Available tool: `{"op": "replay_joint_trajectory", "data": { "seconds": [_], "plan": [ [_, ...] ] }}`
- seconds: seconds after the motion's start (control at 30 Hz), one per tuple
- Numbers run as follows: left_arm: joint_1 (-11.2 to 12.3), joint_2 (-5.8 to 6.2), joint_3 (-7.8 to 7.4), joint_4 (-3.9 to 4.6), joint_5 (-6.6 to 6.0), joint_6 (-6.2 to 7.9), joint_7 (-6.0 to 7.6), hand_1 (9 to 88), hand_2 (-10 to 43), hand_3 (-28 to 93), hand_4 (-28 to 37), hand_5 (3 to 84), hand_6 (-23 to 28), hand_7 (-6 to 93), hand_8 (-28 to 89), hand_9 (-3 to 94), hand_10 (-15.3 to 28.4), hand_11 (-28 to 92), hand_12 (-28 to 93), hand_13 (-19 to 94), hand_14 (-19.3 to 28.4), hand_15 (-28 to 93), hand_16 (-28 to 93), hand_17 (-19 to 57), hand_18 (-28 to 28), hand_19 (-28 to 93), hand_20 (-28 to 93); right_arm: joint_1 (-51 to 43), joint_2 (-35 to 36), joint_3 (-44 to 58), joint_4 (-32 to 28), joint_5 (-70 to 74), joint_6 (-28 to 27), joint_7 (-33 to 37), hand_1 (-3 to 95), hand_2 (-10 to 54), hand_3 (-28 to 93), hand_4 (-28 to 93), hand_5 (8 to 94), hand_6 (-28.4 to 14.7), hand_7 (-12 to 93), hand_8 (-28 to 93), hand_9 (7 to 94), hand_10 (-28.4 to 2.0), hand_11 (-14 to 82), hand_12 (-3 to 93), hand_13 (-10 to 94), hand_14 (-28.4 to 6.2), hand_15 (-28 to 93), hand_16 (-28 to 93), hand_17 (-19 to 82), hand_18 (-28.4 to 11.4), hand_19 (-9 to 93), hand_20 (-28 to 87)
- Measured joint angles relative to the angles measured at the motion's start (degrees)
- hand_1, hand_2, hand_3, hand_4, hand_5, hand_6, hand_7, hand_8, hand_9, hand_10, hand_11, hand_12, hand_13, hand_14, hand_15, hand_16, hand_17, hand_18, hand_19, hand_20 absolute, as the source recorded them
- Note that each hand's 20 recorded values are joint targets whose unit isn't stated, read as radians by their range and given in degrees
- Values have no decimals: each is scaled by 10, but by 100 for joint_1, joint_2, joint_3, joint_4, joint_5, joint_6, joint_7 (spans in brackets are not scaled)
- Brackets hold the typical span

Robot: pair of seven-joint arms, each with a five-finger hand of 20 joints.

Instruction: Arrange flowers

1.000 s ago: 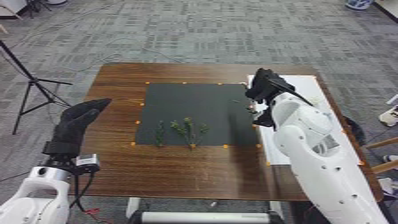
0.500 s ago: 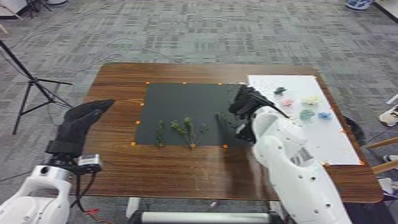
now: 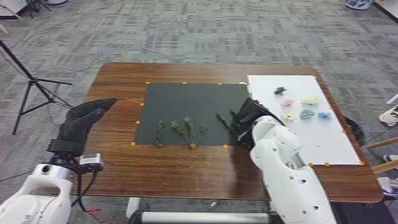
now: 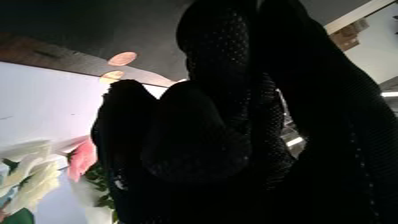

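Note:
My right hand (image 3: 250, 122) is low over the right edge of the black mat (image 3: 195, 95), curled round a thin green sprig (image 3: 224, 121) that sticks out to its left. In the right wrist view, the right hand (image 4: 200, 145) has its fingers bent together; the sprig is hidden behind the glove. Several green stems lie on the mat's lower part, among them a narrow one (image 3: 160, 134) and a branched one (image 3: 188, 131). My left hand (image 3: 82, 120) hovers over the table's left edge, its fingers straight.
On the white board (image 3: 320, 142) at the right lie a dark green piece (image 3: 280, 90), a pink flower (image 3: 287, 102), a cream flower (image 3: 309, 100), a yellowish flower (image 3: 289, 116) and two bluish ones (image 3: 306, 114). A black tripod (image 3: 33, 80) stands left of the table (image 3: 178, 172).
From over the white board, my right hand has moved left to the mat with the sprig, then a little nearer the robot, uncovering the flowers. My left hand has hardly moved.

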Motion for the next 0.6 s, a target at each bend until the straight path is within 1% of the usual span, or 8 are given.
{"op": "replay_joint_trajectory", "data": {
  "seconds": [0.6],
  "plan": [
    [12, -4, 1, -4, 0, -10, -1, 246, -95, 672, -231, 459, 23, 174, -76, 369, 109, 144, 133, 279, 129, 70, 35, -10, 99, 0, 141, -47, -127, -276, -74, 74, -34, 13, 542, -77, 614, -70, 832, -32, 292, 287, 937, -114, 437, 225, 937, -15, 687, 211, 775, -93, 932, 559]
  ]
}}
